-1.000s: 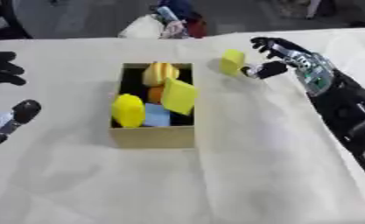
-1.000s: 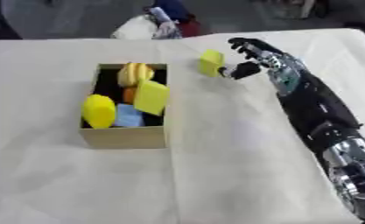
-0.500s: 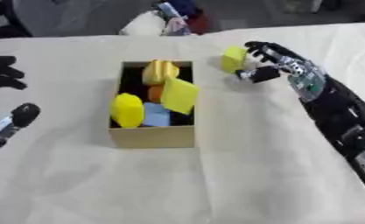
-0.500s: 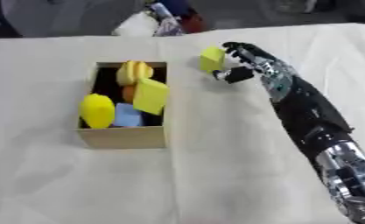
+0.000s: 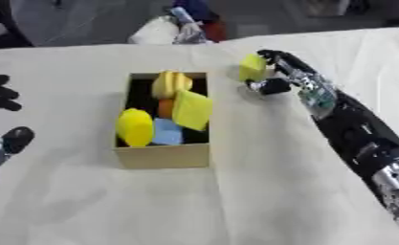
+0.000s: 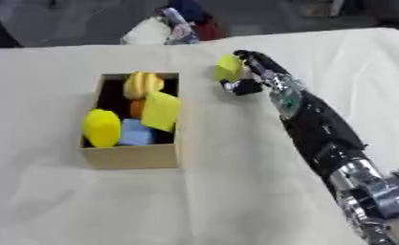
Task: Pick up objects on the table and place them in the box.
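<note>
so the right hand [image 5: 273, 79] has now closed in on the yellow block [image 5: 252, 67], fingers and thumb curled around it at about 2 o'clock of the box [image 5: 163, 154], just beside its rim; looks ready to lift it in

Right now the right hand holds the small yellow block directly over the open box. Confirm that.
Not quite. The right hand holds the small yellow block, but off to the right of the box, above the tablecloth, as the left eye view shows.
</note>
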Robot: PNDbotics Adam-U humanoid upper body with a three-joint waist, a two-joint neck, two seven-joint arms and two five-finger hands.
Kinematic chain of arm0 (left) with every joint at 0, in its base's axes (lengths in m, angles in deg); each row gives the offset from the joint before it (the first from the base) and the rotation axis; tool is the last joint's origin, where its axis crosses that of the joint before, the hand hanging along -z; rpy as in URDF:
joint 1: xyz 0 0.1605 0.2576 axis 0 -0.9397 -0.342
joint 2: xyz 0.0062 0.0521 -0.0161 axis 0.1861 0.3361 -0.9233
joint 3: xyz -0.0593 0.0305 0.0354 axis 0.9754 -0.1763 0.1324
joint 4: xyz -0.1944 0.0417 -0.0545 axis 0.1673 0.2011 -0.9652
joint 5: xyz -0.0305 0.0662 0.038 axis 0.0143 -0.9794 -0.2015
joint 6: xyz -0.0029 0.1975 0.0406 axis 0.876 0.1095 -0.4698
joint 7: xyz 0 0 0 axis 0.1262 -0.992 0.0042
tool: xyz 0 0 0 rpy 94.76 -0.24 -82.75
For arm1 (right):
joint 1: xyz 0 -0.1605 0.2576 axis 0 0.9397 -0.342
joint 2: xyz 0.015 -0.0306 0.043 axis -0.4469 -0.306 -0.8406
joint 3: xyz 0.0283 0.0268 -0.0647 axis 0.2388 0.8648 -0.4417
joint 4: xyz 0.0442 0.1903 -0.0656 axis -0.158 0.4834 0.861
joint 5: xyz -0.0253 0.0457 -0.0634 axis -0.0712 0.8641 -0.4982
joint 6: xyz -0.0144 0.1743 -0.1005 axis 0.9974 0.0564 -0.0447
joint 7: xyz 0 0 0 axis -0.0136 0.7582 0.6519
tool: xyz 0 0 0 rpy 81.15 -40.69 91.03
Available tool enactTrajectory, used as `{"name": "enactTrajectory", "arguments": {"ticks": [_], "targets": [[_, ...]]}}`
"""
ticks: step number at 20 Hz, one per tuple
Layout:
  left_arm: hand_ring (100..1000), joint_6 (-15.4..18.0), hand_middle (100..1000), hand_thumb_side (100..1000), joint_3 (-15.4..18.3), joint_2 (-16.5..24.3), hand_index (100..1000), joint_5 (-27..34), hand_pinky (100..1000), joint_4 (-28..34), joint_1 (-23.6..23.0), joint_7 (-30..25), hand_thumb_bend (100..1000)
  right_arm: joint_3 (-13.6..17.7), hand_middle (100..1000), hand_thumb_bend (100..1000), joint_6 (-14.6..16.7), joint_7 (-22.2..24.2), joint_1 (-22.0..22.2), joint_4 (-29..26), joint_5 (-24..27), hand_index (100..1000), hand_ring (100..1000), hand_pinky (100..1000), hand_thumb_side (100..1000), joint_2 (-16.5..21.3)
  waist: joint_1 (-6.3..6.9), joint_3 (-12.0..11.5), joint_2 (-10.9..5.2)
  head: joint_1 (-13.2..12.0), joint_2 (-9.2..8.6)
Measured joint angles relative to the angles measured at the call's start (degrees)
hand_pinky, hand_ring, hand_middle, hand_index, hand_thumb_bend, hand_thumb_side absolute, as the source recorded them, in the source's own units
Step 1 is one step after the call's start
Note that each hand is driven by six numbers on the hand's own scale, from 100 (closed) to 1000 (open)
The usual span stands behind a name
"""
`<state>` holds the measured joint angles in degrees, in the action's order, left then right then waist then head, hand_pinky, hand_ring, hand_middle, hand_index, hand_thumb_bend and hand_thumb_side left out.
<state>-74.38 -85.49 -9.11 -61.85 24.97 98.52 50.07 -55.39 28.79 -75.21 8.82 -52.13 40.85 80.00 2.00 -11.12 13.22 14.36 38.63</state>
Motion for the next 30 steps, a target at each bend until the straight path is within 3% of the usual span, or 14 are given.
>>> {"name": "enactTrajectory", "arguments": {"ticks": [5,7,9,10,12,18,24,30], "targets": [[622,0.1,620,585,0.0,-0.2,816,0.0,787,0.2,0.0,-0.1,754,0.0,806,313,-2.2,-2.9,-0.4,0.7,-1.0,937,861,813,360,-0.1,0.0,-0.7,0.16,1.4,-0.71],[621,0.1,620,585,0.0,-0.2,816,0.0,787,0.3,0.0,-0.1,752,0.0,723,262,-3.2,-4.2,-0.4,0.8,-1.6,860,826,789,268,-0.2,0.0,-0.9,0.19,1.8,-0.91],[620,0.1,620,585,0.0,-0.2,816,0.1,787,0.3,0.0,-0.2,751,0.0,553,147,-4.3,-5.9,-0.6,0.8,-2.4,703,753,743,111,-0.5,0.0,-0.9,0.19,2.0,-0.93],[620,0.0,620,585,0.0,-0.2,816,0.1,787,0.3,0.0,-0.2,749,0.0,484,100,-4.6,-7.0,-0.6,0.8,-2.6,625,712,718,100,-0.7,0.0,-0.9,0.19,2.1,-0.93],[619,0.0,620,585,0.0,-0.2,816,0.1,787,0.3,-0.1,-0.2,747,0.0,383,100,-4.9,-9.5,-0.3,0.4,-3.0,513,639,678,100,-1.1,0.0,-0.7,0.19,2.1,-0.93],[619,0.0,619,585,0.0,-0.2,815,0.1,787,0.2,-0.7,-0.2,742,-2.2,335,100,-2.6,-14.4,1.0,-6.3,-1.8,466,599,647,100,-1.5,0.0,1.0,0.19,1.8,-0.86],[618,0.1,618,583,0.5,-0.2,814,-0.1,788,0.2,-1.9,0.2,738,-7.5,351,100,-1.1,-8.5,1.4,-21.6,6.3,482,607,652,100,-1.2,-0.02,2.6,0.03,1.3,-0.09],[617,0.1,617,576,1.7,-0.2,813,-0.3,787,0.3,-2.7,1.3,737,-14.1,407,100,-0.4,4.6,1.4,-33.6,13.5,539,650,681,100,-0.9,-0.13,3.0,-0.72,1.5,0.18]]}}
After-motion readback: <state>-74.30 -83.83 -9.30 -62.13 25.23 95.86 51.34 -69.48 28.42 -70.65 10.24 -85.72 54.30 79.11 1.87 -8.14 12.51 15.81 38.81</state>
